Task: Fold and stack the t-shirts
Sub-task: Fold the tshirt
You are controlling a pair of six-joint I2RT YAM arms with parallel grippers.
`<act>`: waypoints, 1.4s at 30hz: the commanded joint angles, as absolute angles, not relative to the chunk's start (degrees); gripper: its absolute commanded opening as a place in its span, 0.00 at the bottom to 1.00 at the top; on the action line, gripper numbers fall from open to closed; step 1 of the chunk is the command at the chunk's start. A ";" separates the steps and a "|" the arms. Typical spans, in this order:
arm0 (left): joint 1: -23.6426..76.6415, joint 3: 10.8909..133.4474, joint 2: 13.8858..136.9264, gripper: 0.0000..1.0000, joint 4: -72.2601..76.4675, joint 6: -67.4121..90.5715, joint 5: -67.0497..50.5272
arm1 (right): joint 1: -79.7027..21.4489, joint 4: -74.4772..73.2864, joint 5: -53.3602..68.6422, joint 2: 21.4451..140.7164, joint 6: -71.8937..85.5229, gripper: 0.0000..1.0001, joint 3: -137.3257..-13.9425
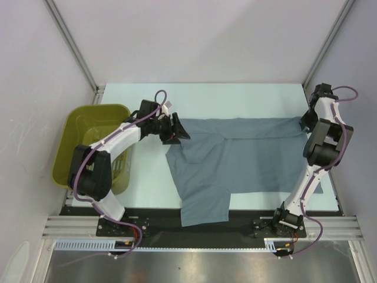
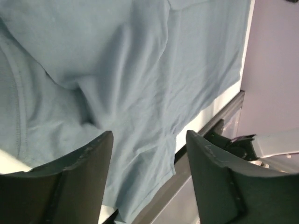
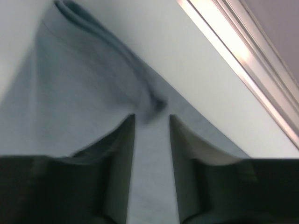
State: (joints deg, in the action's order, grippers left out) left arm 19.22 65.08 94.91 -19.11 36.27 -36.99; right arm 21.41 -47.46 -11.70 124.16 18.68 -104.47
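Observation:
One slate blue-grey t-shirt (image 1: 235, 156) lies spread out on the pale table (image 1: 235, 97), with one sleeve hanging over the near edge. My left gripper (image 1: 175, 132) hovers at the shirt's far left corner. In the left wrist view it (image 2: 149, 140) is wide open, with the shirt (image 2: 140, 70) below and nothing between the jaws. My right gripper (image 1: 306, 122) is at the shirt's far right corner. In the right wrist view it (image 3: 152, 119) is part open and low over the cloth, and a bunched ridge of the shirt (image 3: 117, 79) ends just ahead of its tips.
An olive basket (image 1: 88, 127) stands at the table's left edge, under my left arm. A black strip and a metal rail (image 1: 200, 227) run along the near edge. Grey walls and frame posts enclose the table at the back and sides.

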 commanded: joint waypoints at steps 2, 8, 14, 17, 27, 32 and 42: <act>19.69 72.15 89.83 0.71 -25.40 22.97 -31.39 | 21.36 -44.41 -18.45 116.20 18.81 0.47 -99.94; 19.42 79.60 94.21 0.59 -24.60 17.58 -27.95 | 19.69 -38.58 -15.91 115.91 17.84 0.61 -101.85; 19.25 90.34 105.81 0.70 -27.86 16.35 -27.08 | 19.78 -41.05 -14.86 122.59 17.06 0.62 -109.68; 19.16 90.70 108.54 0.64 -24.97 17.31 -27.68 | 19.78 -37.89 -14.33 124.45 15.91 0.61 -110.56; 17.23 96.41 120.66 0.16 -25.22 21.00 -26.65 | 20.74 -34.28 -10.55 129.29 17.84 0.34 -111.97; 15.82 99.49 125.94 0.13 -27.68 24.35 -20.13 | 20.57 -32.61 -9.93 129.64 17.05 0.31 -110.48; 14.77 104.50 133.24 0.13 -32.87 26.46 -18.98 | 21.18 -31.02 -7.11 134.03 19.15 0.28 -112.67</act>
State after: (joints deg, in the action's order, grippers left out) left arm 14.85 102.52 131.92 -30.74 25.61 -21.04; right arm 20.93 -32.58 -8.03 131.81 17.69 -110.08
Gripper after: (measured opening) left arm 0.125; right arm 0.285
